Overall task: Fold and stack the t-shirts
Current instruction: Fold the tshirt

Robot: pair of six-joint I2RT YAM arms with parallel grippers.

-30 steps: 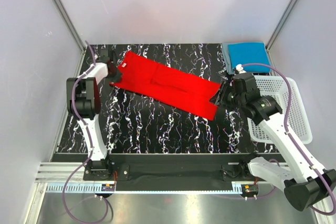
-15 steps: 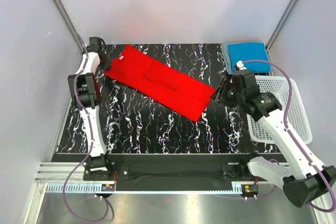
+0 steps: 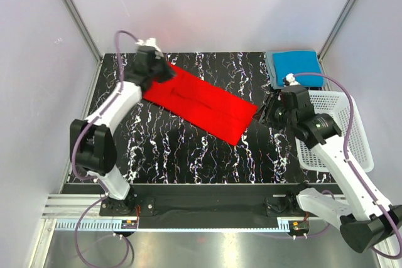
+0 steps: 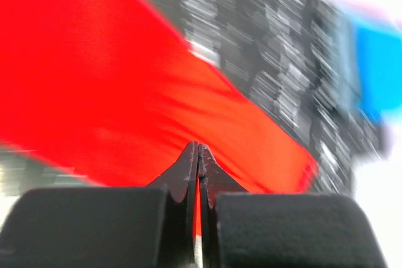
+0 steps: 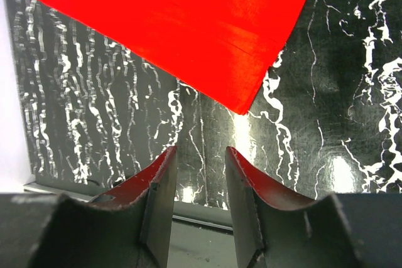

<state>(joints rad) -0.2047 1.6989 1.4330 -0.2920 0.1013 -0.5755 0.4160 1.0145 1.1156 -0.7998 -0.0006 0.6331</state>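
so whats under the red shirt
Only the black marbled table shows around the red shirt, which lies flat on it as a long folded strip. Anything directly beneath the cloth is covered, so it cannot be seen.

My bench [image 3: 163, 142] is a black slab veined with white. The red t-shirt [image 3: 204, 103] lies on it, folded into a long strip that runs slantwise from the far left toward the middle right (its near-right corner sits flat on the marbling; I cannot see whether its far-left end touches down). In the far right corner lies the blue t-shirt [image 3: 294, 65], folded into a neat square, well apart from the red one. The white mesh basket [image 3: 357, 131] sits along my right edge, just nearer than the blue t-shirt. I cannot tell whether it rests on the bench or beside it.
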